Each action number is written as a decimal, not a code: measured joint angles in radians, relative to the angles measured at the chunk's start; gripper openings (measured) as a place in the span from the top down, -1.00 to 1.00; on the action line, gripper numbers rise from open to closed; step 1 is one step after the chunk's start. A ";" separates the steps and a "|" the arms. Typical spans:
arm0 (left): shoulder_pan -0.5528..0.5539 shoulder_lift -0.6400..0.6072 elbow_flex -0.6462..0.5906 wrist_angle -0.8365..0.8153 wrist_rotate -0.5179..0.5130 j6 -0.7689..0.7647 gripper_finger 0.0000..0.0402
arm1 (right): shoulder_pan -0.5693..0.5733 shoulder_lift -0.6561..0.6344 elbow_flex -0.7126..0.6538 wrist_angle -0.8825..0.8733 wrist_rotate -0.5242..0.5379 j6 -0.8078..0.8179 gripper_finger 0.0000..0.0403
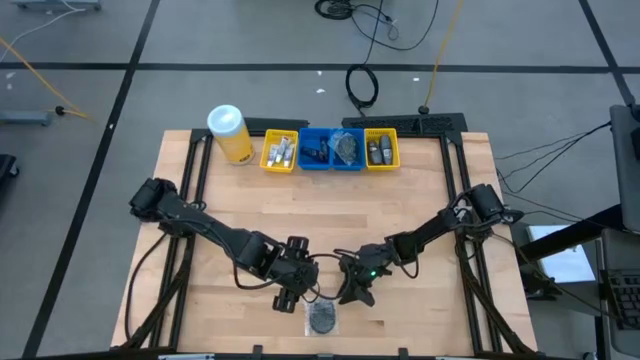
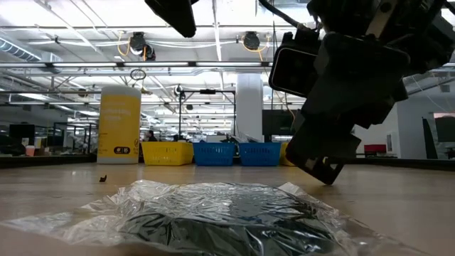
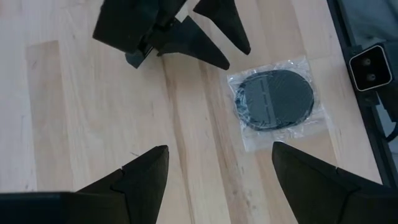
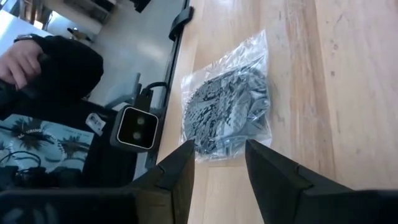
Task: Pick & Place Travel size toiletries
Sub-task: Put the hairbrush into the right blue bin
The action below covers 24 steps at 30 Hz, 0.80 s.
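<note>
One of the travel size toiletries, a black round puff in a clear plastic bag (image 1: 322,318), lies flat on the wooden table near its front edge; the low view shows it close up (image 2: 220,213). My left gripper (image 1: 288,300) hovers open above and to the left of the bag, which lies just beyond its fingers (image 3: 277,99). My right gripper (image 1: 352,295) is low over the table just right of the bag, open, fingers slanting down toward it (image 4: 227,112). Nothing is between either pair of fingers.
At the far edge stands a row of yellow (image 1: 280,150) and blue (image 1: 330,150) bins holding small items, with a tall yellow canister (image 1: 230,133) to their left. A small camera (image 4: 135,127) sits at the front edge by the bag. A person's hand (image 4: 18,56) shows beyond the table.
</note>
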 joint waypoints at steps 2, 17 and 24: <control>-0.001 0.000 0.000 0.000 -0.007 0.000 -0.42 | 0.001 0.000 0.000 -0.014 0.011 -0.006 0.33; -0.001 0.000 0.000 0.000 -0.008 0.008 -0.42 | 0.001 0.002 -0.002 -0.181 0.082 -0.096 0.33; -0.001 0.000 0.000 0.000 -0.008 0.008 -0.42 | -0.003 -0.025 -0.002 -0.225 0.156 -0.162 0.41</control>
